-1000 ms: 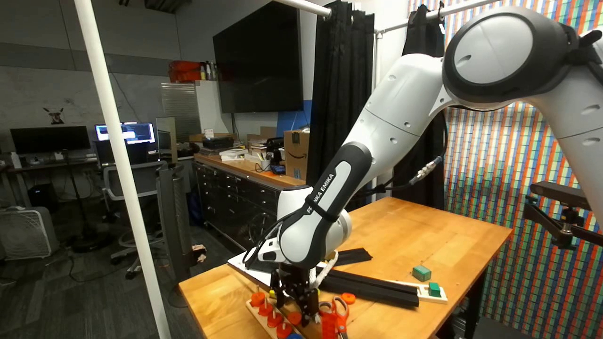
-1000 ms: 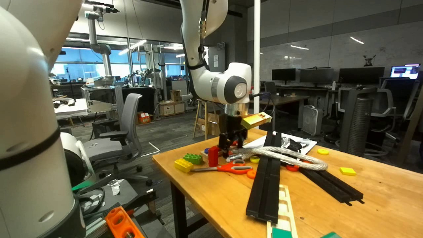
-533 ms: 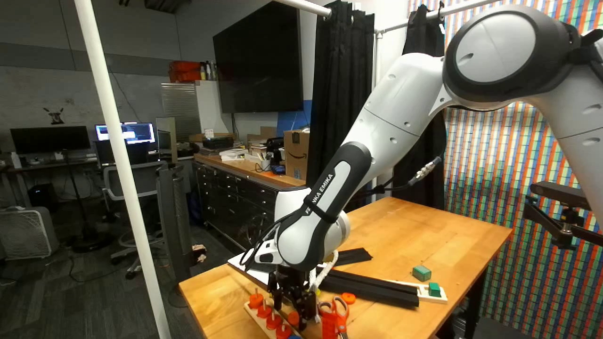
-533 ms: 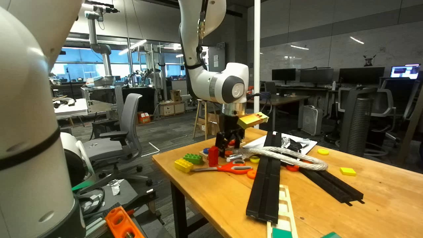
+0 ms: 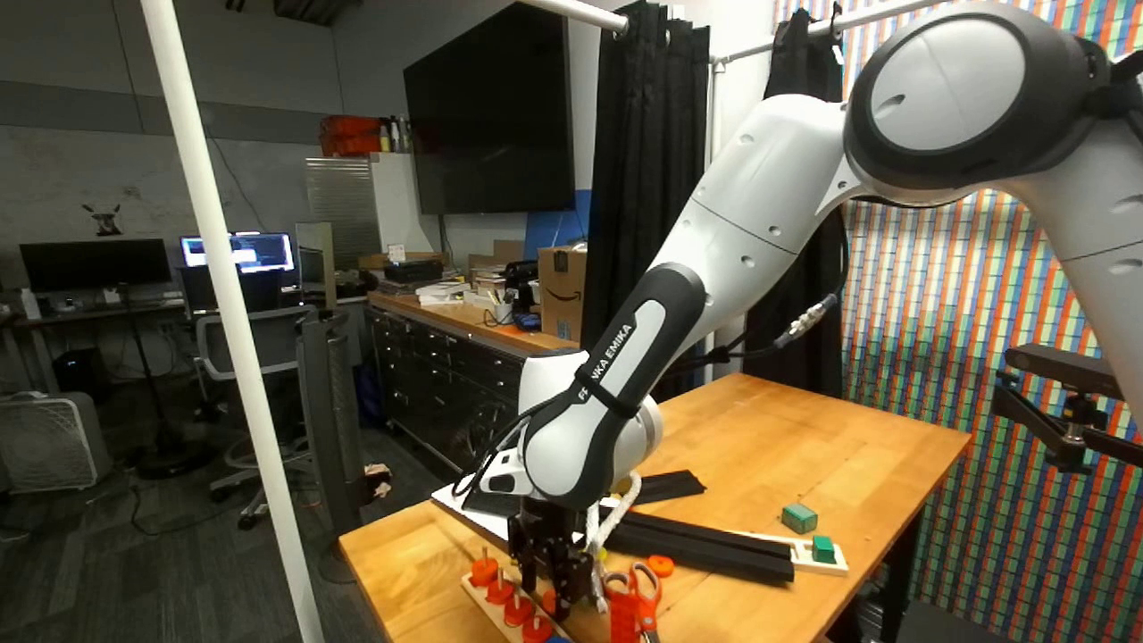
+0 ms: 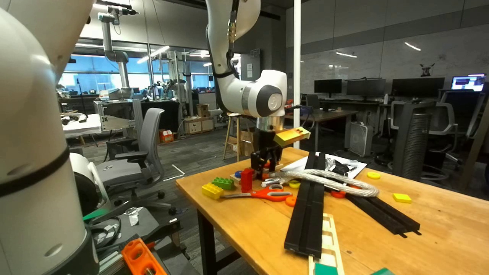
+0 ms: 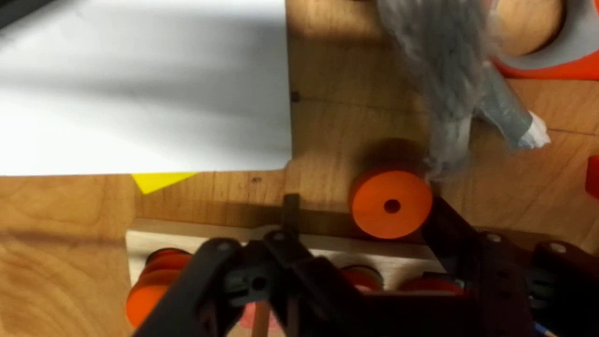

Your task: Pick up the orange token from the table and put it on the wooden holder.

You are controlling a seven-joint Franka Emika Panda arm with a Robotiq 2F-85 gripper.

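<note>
The orange token (image 7: 392, 204), a small disc with a centre hole, lies flat on the table beside the wooden holder (image 7: 196, 229). My gripper (image 7: 365, 205) reaches down around it with parted fingers. The right finger in the wrist view is at the token's edge, apparently touching; a clear gap separates the left finger from it. In an exterior view the token (image 5: 548, 600) is partly covered by a finger. Orange pieces (image 5: 500, 591) sit on the holder's upright pegs, and a blue one (image 6: 238, 174) is at its end. The gripper blocks part of the holder in the wrist view.
A frayed rope end (image 7: 449, 140) lies right beside the token. Orange scissors (image 6: 273, 193), a red block (image 6: 246, 180), green (image 6: 223, 183) and yellow (image 6: 212, 191) bricks, black tracks (image 6: 307, 214) and a white sheet (image 7: 187, 117) are close by. Another orange disc (image 5: 660, 565) lies near the scissors.
My gripper has shifted slightly left in both exterior views. Its fingers, wide apart earlier, have drawn closer together around the token.
</note>
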